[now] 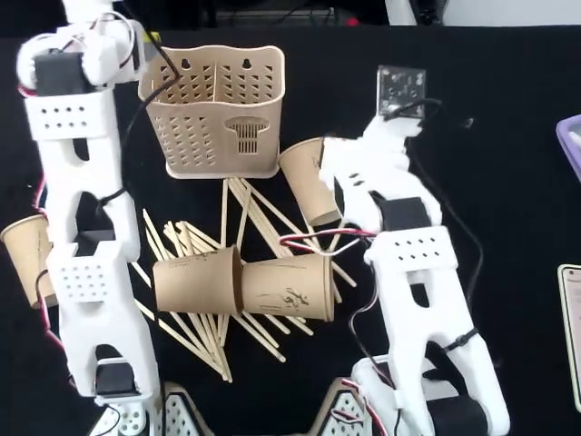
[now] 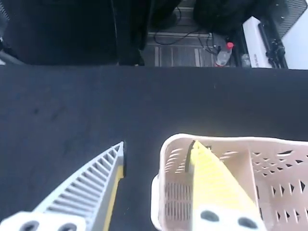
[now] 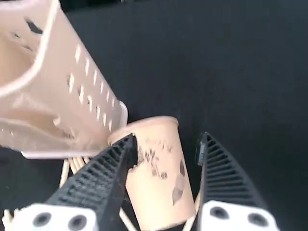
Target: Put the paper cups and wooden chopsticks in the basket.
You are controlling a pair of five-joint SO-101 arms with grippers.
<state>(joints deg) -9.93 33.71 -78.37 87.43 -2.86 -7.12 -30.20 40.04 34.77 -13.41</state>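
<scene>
the left arm (image 1: 80,173) stretches up the left side of the black table (image 1: 508,200), its wrist raised at the far end beside the tan basket (image 2: 274,163). the left gripper (image 2: 156,144) hangs spread wide across the basket's side wall, the yellow finger (image 2: 216,187) over the inside and the grey finger (image 2: 91,185) outside above the cloth, with nothing between them but the rim. the right arm (image 1: 413,263) rises from the near edge and bends forward, its wrist low and just right of the basket's base. the right gripper (image 3: 166,139) is spread above a paper cup (image 3: 156,187) that lies on its side with its mouth just beside the basket's lower corner. one black finger (image 3: 108,168) hovers above the cup's side and the other stands a little apart, so the cup isn't pinched. a second cup (image 1: 195,282) and a third cup (image 1: 289,287) lie on their sides end to end in the middle of the table, on top of the scattered wooden chopsticks (image 1: 211,341) that fan out from below the basket. a fourth cup (image 1: 25,254) sits at the left, partly hidden behind the left arm.
</scene>
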